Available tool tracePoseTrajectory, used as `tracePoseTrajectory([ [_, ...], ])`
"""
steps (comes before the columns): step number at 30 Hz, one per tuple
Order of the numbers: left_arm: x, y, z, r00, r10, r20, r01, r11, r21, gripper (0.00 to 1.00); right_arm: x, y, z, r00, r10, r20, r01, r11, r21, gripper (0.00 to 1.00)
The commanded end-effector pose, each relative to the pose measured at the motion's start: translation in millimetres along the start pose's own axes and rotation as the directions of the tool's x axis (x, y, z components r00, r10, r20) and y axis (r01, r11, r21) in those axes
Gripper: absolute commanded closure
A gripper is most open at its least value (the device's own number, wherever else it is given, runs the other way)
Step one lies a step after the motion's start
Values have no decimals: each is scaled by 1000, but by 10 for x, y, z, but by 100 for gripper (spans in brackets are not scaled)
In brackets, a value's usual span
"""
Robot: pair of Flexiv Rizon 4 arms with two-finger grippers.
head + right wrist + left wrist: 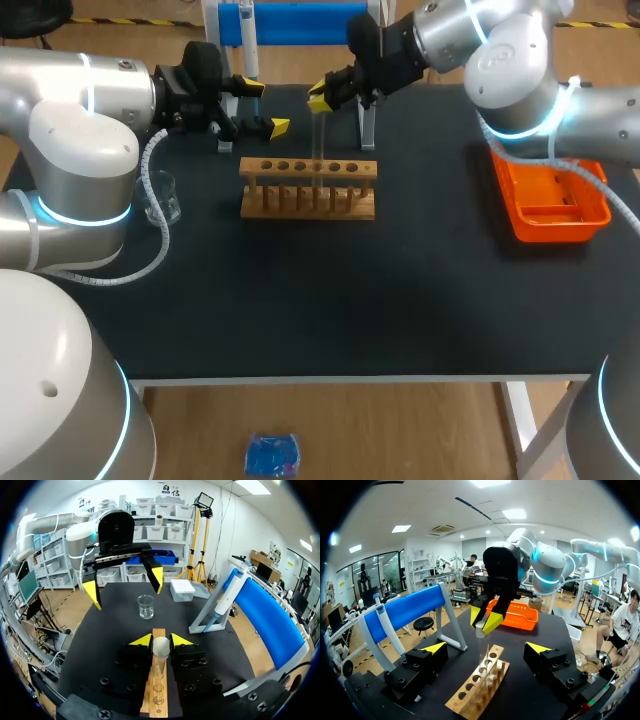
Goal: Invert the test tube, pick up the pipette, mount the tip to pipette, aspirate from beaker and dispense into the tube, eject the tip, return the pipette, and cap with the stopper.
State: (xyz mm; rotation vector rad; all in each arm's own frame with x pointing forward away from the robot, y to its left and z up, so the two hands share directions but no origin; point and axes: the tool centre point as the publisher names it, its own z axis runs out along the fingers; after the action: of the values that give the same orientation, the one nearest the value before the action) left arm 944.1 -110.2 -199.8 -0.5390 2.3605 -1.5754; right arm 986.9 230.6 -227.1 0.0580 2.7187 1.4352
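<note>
Test tube point(318, 135) hangs upright, long axis vertical, top clamped in the jaws of the right arm point(500, 60), the nearer one, over the wooden rack point(308, 195) on the bench point(400, 300); jaws of the left arm point(90, 120) stand apart, empty, near the rack's left end.

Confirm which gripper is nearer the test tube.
Right. The right gripper is shut on the test tube above the rack; the left gripper is open, off past the rack's end.
</note>
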Motion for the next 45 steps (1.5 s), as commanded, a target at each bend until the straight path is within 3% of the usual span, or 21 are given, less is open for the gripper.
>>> tracePoseTrajectory([
  [1,-4,-1,-2,1000,-1,-1,1,1000,-1,0,-7,-25,11,1000,-1,8,1,1000,-4,100],
  [45,-4,-1,-2,1000,-1,-1,1,1000,-1,0,18,40,-23,1000,-20,-5,20,1000,-2,100],
])
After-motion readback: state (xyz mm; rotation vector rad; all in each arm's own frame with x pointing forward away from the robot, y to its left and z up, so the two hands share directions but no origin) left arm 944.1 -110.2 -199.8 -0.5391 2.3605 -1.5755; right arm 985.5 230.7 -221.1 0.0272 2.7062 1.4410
